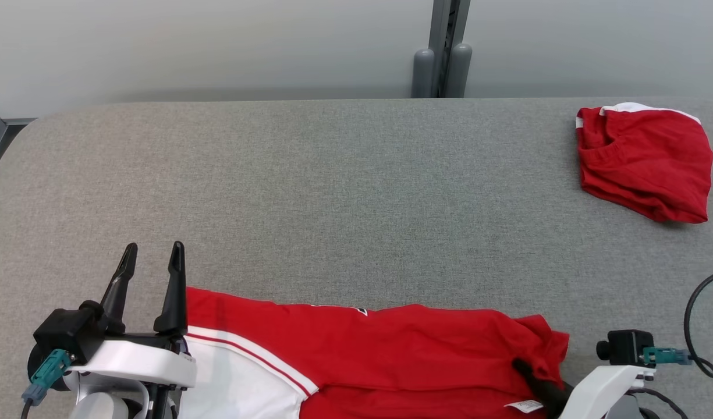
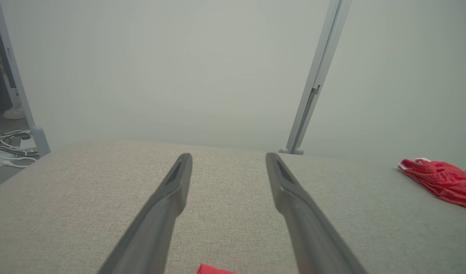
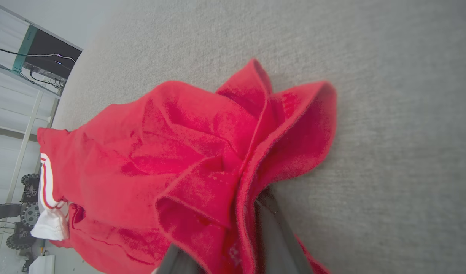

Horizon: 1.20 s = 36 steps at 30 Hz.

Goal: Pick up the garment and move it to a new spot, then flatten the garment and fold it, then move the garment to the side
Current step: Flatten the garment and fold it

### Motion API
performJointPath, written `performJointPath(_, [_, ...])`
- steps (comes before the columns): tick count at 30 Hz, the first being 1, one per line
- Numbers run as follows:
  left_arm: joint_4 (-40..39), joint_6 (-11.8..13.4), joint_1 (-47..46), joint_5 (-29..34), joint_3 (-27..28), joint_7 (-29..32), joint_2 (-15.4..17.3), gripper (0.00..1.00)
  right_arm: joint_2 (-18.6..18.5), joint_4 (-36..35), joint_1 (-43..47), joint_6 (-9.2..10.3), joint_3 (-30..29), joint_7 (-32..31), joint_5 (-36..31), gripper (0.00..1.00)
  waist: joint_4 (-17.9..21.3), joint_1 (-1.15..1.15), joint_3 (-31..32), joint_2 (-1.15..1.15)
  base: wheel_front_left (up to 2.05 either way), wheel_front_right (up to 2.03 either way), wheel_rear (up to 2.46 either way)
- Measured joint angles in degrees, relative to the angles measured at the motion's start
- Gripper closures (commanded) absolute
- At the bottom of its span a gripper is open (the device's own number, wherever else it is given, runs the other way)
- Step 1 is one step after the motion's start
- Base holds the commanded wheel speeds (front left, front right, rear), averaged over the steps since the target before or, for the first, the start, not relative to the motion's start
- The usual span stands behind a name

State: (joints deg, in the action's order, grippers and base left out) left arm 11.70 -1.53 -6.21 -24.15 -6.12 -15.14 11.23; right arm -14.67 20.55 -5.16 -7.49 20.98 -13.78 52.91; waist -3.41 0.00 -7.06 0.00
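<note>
Here, left claw (image 1: 154, 250) gapes wide—right claw (image 3: 227, 243) straddles garment (image 1: 391, 349) hem, grip unclear.

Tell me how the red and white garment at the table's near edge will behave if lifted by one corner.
The garment is probably floppy: its edge buckles into soft folds, so it should sag from one held point. It looks light, thin cloth lying flat on the table. Pushed, it would likely bunch on that woven surface, not slide.

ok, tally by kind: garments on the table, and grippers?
Garments, red: 2 (near garment, far garment)
Grippers: 2 (left gripper, right gripper)
Total: 4
</note>
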Motion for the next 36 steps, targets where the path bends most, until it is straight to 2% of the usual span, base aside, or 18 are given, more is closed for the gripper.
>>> performJointPath(10, [1.3,-1.4,0.0,1.5,1.6,0.0,-1.5,0.0,-1.5,-1.1,-0.6,0.0,-0.5,4.3,-0.4,1.0,0.3,0.0,0.2,0.0,0.0,0.0,0.0])
performJointPath(14, [1.3,-1.9,0.0,2.2,2.3,0.0,-2.2,0.0,-3.3,-1.4,-2.0,0.0,-2.2,4.8,-0.5,1.0,0.9,0.0,0.2,0.0,0.0,0.0,0.0])
performJointPath(27, [0.6,-3.3,-0.1,4.4,3.8,0.0,-3.9,0.0,-11.3,-1.3,-7.4,0.0,-14.1,2.8,-5.1,1.0,2.6,0.0,0.7,0.0,0.0,0.0,0.0])
performJointPath(31, [1.4,-3.5,0.0,4.6,4.0,0.0,-4.5,0.0,-11.4,-3.9,-7.3,0.0,-16.0,0.5,-6.1,1.0,2.2,0.0,1.4,0.0,0.0,0.0,0.0])
performJointPath(36, [2.1,-4.0,0.1,5.0,4.2,0.0,-4.8,0.0,-8.8,-12.5,-6.0,0.0,-14.7,-4.7,-0.9,1.0,1.7,0.0,2.4,0.0,0.0,0.0,0.0])
